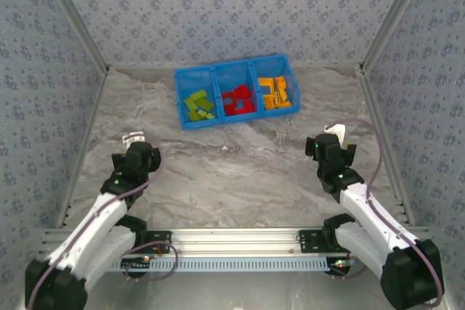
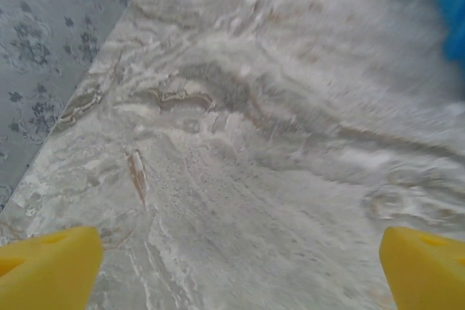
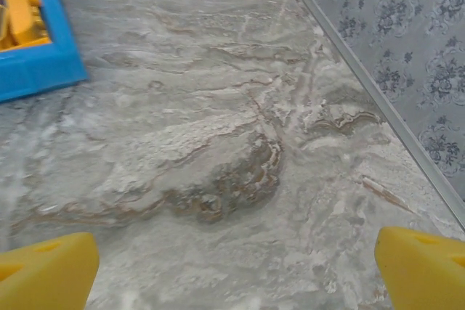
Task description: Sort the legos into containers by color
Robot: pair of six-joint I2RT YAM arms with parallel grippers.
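**Legos binned by colour; both sets of fingers released.**
The blue bin [image 1: 240,117] sits slightly skewed at the far middle of the table [image 1: 240,172], close to the back wall. Green legos [image 1: 197,105] lie in its left compartment, red legos [image 1: 240,99] in the middle and orange-yellow legos [image 1: 276,94] in the right. The left fingers [image 2: 47,266], near-left of the bin, are spread wide and hold nothing. The right fingers [image 3: 43,270], near-right of it, are likewise spread and unladen. Open marbled table lies between the bin and both arms. Metal rails [image 1: 83,143] edge the table on either side.
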